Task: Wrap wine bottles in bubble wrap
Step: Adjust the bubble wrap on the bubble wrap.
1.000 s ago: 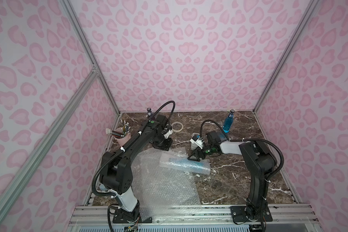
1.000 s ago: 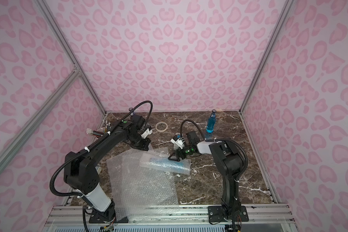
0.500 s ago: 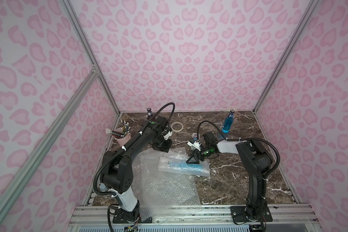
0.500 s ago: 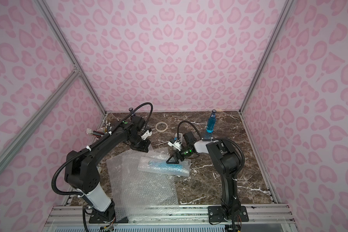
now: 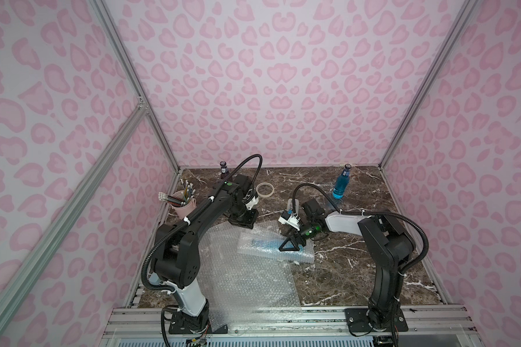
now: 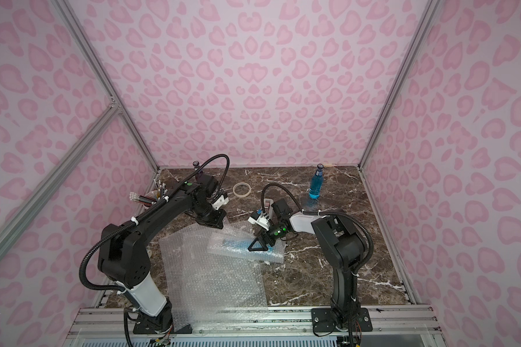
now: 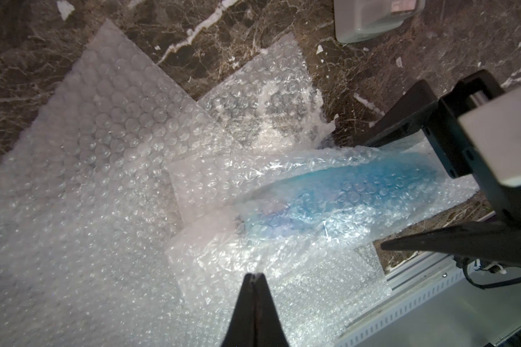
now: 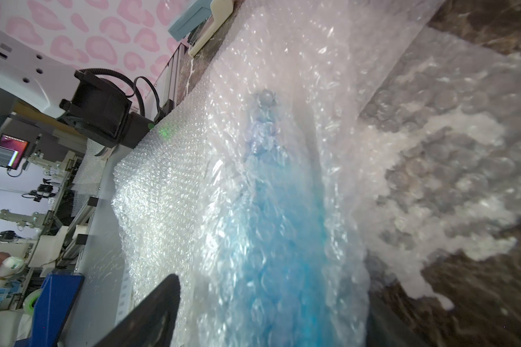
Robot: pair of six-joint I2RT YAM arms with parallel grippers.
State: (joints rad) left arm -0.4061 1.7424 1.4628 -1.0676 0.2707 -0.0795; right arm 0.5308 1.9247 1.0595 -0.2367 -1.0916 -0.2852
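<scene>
A blue wine bottle (image 5: 269, 244) (image 7: 352, 192) (image 8: 271, 240) lies on its side, loosely rolled in bubble wrap (image 5: 301, 255) (image 7: 211, 186). My right gripper (image 5: 288, 243) (image 6: 257, 245) (image 7: 370, 195) (image 8: 271, 288) stands open astride its body, one finger (image 8: 154, 312) on each side. My left gripper (image 5: 241, 220) (image 6: 211, 222) (image 7: 254, 275) is shut, its tips low over the wrap's far left edge. A larger flat bubble wrap sheet (image 5: 247, 282) (image 6: 220, 276) lies under the roll. A second blue bottle (image 5: 340, 186) (image 6: 315, 186) stands at the back right and a purple bottle (image 5: 223, 168) (image 6: 196, 165) at the back left.
A pale tape roll (image 5: 265, 189) (image 6: 242, 189) lies flat behind the grippers. A pink cup of pencils (image 5: 182, 204) (image 6: 146, 199) stands by the left wall. The flat sheet overhangs the metal front rail (image 5: 313, 318). Brown marble tabletop (image 5: 358, 270) shows on the right.
My right gripper has shifted a little toward the front over the wrapped bottle, and the roll has barely moved. My left gripper has barely moved.
</scene>
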